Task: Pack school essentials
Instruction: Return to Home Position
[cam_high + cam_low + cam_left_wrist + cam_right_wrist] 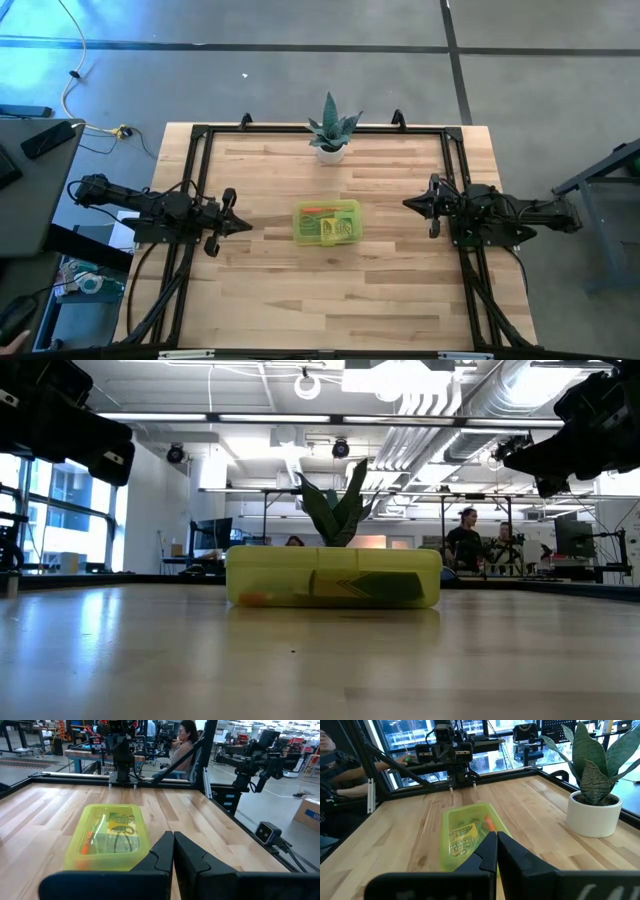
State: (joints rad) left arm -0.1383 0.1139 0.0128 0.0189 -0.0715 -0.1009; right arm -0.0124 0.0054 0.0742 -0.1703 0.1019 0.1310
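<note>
- The left arm [150, 205] lies folded low along the left side of the desk [300, 290], pointing inward toward the middle.
- The left hand [243, 224] has its two dark fingers [161, 855] pressed together along their length, with nothing between them.
- The right arm [500, 212] takes the mirrored pose on the desk's right side, also pointing inward.
- The right hand [410, 203] has its fingers [486, 851] closed against each other, and it is empty.
- The two hands face each other across the desk, well apart.
- In the low view both arms hang above the desk surface and touch nothing.
</note>
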